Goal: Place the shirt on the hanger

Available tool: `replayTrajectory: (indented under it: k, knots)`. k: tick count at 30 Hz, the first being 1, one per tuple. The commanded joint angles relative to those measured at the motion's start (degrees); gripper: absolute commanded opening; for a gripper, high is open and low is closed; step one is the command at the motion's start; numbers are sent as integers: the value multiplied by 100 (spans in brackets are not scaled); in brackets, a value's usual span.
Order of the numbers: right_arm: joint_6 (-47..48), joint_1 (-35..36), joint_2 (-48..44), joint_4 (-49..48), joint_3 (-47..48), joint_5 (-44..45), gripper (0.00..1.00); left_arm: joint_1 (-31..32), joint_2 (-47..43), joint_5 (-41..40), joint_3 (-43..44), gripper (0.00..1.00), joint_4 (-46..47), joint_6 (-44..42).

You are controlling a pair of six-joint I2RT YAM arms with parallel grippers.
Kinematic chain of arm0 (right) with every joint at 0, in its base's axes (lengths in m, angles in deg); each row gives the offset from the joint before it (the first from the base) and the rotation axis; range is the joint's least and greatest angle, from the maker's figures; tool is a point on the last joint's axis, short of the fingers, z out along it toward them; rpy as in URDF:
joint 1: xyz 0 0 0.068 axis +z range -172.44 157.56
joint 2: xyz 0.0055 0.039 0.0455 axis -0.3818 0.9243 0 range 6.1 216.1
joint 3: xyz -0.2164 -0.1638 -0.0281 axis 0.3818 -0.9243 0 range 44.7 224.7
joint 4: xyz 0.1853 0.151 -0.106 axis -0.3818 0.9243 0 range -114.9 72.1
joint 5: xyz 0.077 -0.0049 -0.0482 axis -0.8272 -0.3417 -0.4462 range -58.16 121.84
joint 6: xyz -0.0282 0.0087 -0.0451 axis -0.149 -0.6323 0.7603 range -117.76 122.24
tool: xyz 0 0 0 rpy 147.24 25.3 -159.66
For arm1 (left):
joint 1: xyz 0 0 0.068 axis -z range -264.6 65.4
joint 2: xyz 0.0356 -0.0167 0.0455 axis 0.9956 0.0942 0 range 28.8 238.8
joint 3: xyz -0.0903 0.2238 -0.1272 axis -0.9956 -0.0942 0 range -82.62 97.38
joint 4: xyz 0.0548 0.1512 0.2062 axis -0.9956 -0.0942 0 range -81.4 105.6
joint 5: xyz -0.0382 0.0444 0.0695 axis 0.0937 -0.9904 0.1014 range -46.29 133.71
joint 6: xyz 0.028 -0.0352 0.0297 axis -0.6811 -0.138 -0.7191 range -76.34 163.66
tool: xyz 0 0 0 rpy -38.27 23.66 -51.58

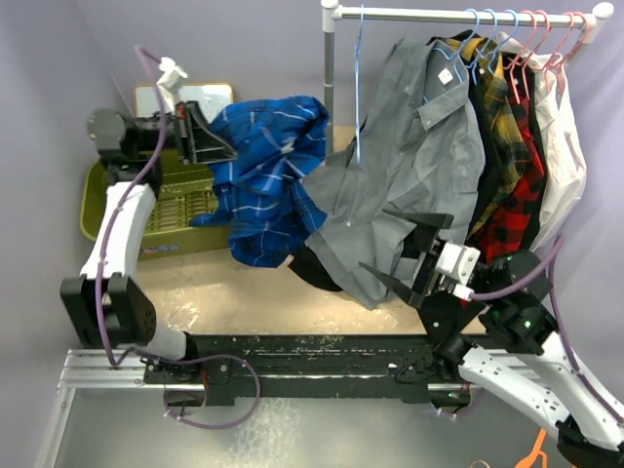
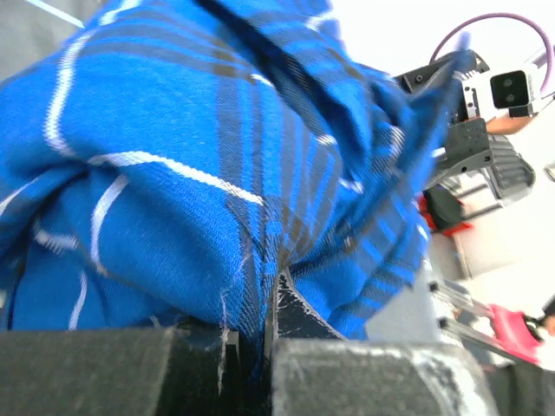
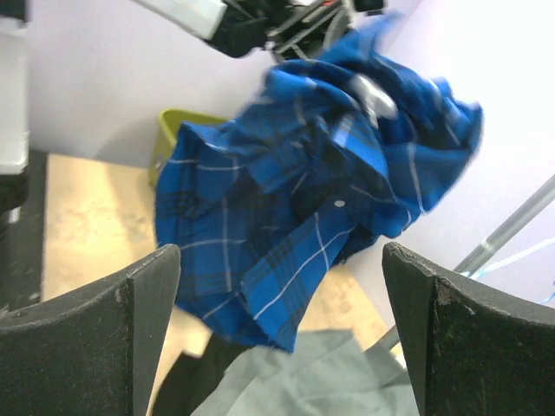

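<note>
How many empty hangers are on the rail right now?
1. The light-blue hanger hangs bare near the left end of the rail, beside the grey shirt. The other hangers, further right, seem loaded; a bare one could be hidden among them.

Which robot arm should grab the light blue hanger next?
Probably the right. The right gripper has its jaws open and empty, and it sits near the hanger hanging on the rail. The left gripper is shut on the shirt, holding it up, so it is busy.

Open tabletop (image 1: 244, 292) near arm bases. Grey shirt (image 1: 409, 166) sprawls between right gripper (image 1: 405, 252) and hanger (image 1: 358, 97); blue shirt (image 1: 268, 175) fills room left of it.
</note>
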Motion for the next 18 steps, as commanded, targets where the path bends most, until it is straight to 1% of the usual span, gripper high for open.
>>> replayTrajectory:
  k: [1, 2, 6, 9, 12, 16, 17, 18]
  knots:
    - [-372, 33, -467, 1661, -194, 105, 100, 654, 926, 1500, -95, 0, 6103, 5239]
    - [-448, 30, -582, 1787, -208, 276, 100, 733, 1249, 1509, -63, 0, 6321, 5503]
    - [-516, 29, -897, 2258, -206, 1281, 100, 958, 2005, 1518, -14, 0, 6370, 5361]
    - [-384, 33, -795, 2672, -151, 1890, 100, 1016, 2293, 1510, 37, 0, 6391, 5426]
    - [-159, 29, -522, 2889, -124, 1970, 100, 1018, 2115, 1509, -94, 0, 6395, 5489]
    - [63, 32, -259, 2398, -2, 1696, 100, 1049, 1515, 1493, -647, 0, 6403, 5529]
    - [137, 34, -167, 2230, 30, 1576, 100, 1060, 1385, 1479, -888, 1, 6419, 5512]
    - [186, 36, -80, 2050, 71, 1489, 100, 1078, 1286, 1475, -1137, 9, 6421, 5456]
